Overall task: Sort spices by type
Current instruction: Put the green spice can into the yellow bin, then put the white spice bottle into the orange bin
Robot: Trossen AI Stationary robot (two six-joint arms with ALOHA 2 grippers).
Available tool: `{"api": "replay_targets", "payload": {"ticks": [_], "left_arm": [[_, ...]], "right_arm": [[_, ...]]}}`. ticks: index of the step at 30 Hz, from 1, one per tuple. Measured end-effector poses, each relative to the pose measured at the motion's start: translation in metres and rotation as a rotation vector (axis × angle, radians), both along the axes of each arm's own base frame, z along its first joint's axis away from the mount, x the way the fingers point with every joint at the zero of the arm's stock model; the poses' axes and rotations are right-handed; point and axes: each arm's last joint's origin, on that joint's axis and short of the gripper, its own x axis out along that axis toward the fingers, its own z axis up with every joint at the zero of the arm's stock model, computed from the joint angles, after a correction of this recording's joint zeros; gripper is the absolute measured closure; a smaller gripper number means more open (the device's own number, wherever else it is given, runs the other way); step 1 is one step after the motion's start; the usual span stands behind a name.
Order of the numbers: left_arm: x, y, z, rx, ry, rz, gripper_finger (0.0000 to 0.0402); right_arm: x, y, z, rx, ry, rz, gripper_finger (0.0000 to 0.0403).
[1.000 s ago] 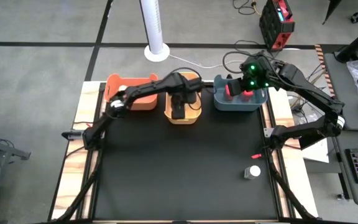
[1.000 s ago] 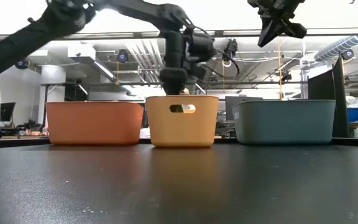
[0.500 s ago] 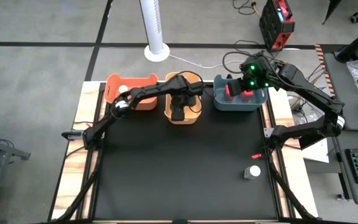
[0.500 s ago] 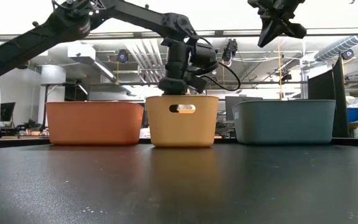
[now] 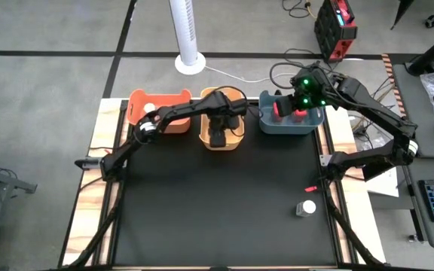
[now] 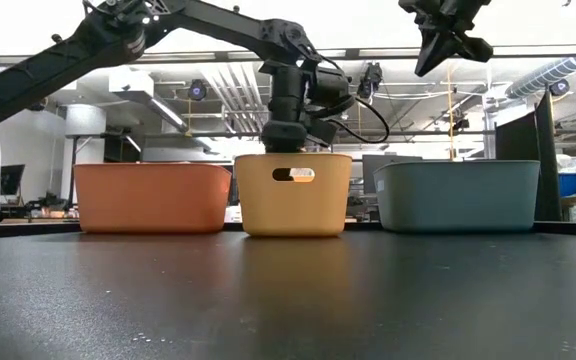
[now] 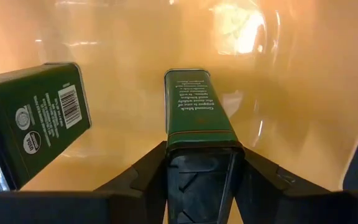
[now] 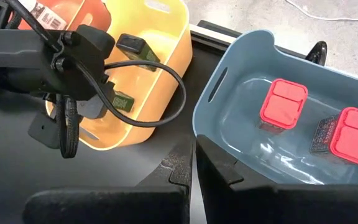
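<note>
The left end effector point(image 7: 197, 171) reaches down inside the yellow bin point(image 5: 236, 141), the middle of three bins standing in a row at the far edge of the desk point(image 5: 217, 211), and its fingers point(image 7: 145, 177) sit on either side of a dark green spice tin point(image 7: 194, 115) that stands on the bin's floor; whether they grip it or have let go cannot be told. A second dark green tin point(image 7: 33, 118) stands just beside it in the same bin. The right end effector point(image 8: 191, 165) hangs above the blue bin point(image 5: 266, 124) with its fingers closed together and nothing between them. In that blue bin stand two red-capped spice containers point(image 8: 283, 102), near each other but apart. The orange bin point(image 5: 134, 102) stands on the left of the row; a white-capped jar point(image 5: 151, 107) shows inside it. Another white-capped jar point(image 5: 307, 208) stands alone on the black desk near the right edge, well apart from the bins, with a thin red stick point(image 5: 310, 187) lying close by
</note>
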Motion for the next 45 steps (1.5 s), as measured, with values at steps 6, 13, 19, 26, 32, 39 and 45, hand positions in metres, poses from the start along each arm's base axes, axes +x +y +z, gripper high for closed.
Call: {"api": "replay_targets", "payload": {"ticks": [6, 13, 19, 26, 32, 39, 45], "left_arm": [[0.002, 0.001, 0.000, 0.008, -0.020, 0.007, 0.0248], [0.003, 0.001, 0.005, 0.016, -0.039, 0.009, 0.0219], [0.003, 0.001, 0.027, 0.040, -0.111, -0.006, 0.0208], [-0.007, 0.001, 0.052, 0.040, -0.162, -0.007, 0.0207], [-0.018, -0.001, 0.079, 0.014, -0.234, 0.008, 0.0208], [-0.034, -0.002, 0.122, 0.023, -0.401, 0.018, 0.0226], [-0.054, -0.007, 0.156, 0.016, -0.517, 0.022, 0.0245]], "right_arm": [[0.000, 0.000, 0.000, 0.000, 0.001, 0.000, 0.0390], [0.000, 0.000, 0.000, 0.000, 0.001, 0.000, 0.0390], [0.000, 0.000, 0.000, -0.001, 0.002, 0.000, 0.0390], [0.000, 0.000, 0.000, -0.001, 0.003, 0.001, 0.0390], [0.000, 0.000, -0.001, -0.001, 0.005, 0.003, 0.0390], [-0.001, 0.001, -0.002, 0.016, 0.019, 0.000, 0.0390], [-0.007, 0.005, -0.008, 0.091, 0.085, -0.029, 0.0390]]}}
